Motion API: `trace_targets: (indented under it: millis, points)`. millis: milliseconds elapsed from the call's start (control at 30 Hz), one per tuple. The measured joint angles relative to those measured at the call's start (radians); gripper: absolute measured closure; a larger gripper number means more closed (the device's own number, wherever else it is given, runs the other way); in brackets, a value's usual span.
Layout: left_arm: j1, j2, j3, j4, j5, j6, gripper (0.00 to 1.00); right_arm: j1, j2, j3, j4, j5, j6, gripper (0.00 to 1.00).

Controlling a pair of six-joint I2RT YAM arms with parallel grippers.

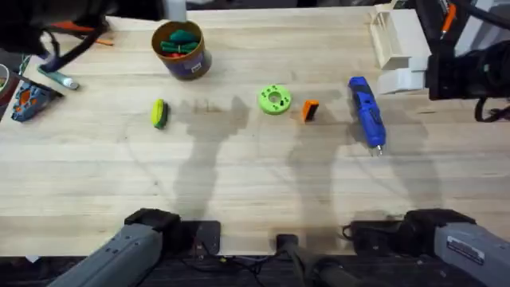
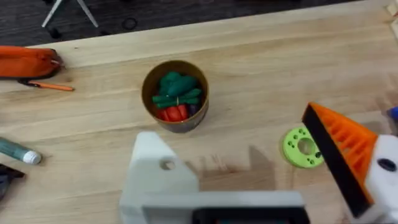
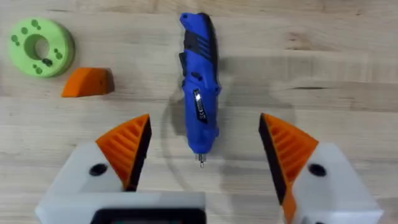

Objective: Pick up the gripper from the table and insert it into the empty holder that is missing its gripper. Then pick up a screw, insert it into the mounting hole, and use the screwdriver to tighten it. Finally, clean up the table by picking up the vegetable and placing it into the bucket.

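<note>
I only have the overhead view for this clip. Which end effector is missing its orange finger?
Observer: The left end effector. One white holder is bare, its mounting hole empty.
Operator: And the right one?
Observer: The right end effector has both orange fingers, open, above the screwdriver.
Operator: Anything red in the bucket?
Observer: Yes, the bucket holds a red toy.

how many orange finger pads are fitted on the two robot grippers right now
3. The right gripper carries two pads, one per finger. The left gripper carries one; its other holder is bare. A loose pad lies on the table.
</note>
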Motion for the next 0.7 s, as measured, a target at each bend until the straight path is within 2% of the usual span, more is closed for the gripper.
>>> trace_targets:
  millis: [167, 333, 467, 567, 700]
  points:
    - [0.065, -0.017, 0.000, 0.002, 0.071, 0.000, 0.014, 0.000, 0.000, 0.000, 0.000, 0.000, 0.000, 0.011]
    - [0.083, -0.095, -0.052, 0.064, 0.099, 0.001, 0.013, 0.000, 0.000, 0.000, 0.000, 0.000, 0.000, 0.010]
    - [0.083, -0.192, -0.200, 0.205, 0.115, 0.003, 0.015, 0.000, 0.000, 0.000, 0.000, 0.000, 0.000, 0.010]
    - [0.087, -0.259, -0.353, 0.339, 0.138, 0.003, 0.013, 0.000, 0.000, 0.000, 0.000, 0.000, 0.000, 0.010]
    - [0.120, -0.353, -0.575, 0.514, 0.195, 0.000, 0.015, 0.000, 0.000, 0.000, 0.000, 0.000, 0.000, 0.011]
